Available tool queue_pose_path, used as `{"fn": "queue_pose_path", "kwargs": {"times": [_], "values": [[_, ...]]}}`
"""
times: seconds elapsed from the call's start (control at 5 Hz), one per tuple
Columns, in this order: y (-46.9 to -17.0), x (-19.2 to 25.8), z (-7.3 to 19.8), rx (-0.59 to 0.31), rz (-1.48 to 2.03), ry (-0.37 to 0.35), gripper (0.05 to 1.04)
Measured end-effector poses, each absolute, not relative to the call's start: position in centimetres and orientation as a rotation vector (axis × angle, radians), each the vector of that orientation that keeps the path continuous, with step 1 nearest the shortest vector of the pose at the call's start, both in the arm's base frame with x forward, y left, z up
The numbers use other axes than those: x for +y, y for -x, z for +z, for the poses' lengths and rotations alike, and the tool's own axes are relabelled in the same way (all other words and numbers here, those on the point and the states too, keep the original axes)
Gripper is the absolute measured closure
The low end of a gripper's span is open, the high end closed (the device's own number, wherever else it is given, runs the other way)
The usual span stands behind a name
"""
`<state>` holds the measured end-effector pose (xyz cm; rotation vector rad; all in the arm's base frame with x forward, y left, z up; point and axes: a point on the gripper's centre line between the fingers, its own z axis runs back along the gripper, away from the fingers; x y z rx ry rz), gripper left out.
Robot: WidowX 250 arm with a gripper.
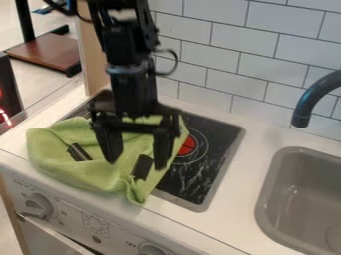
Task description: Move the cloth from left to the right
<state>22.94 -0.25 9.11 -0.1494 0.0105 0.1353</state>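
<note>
The claw point(136, 157) stands wide over the green cloth point(50, 147), likely light and limp, best pinched by its middle folds

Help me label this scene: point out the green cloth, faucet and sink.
Green cloth point(50, 144), camera view: its left part.
Faucet point(306, 99), camera view: its curved spout.
Sink point(275, 191), camera view: its left wall.

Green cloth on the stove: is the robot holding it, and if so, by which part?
Nothing looks held: the gripper is open at the green cloth, its two fingers well apart, with no fold pinched between them.
</note>
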Motion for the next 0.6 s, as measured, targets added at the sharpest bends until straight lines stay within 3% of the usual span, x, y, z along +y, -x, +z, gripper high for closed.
{"fn": "queue_pose_path", "kwargs": {"times": [0.4, 0.6], "values": [[-24.4, 0.7, 13.3, -0.069, 0.100, 0.220, 0.085], [-24.4, 0.7, 13.3, -0.069, 0.095, 0.219, 0.085]]}}
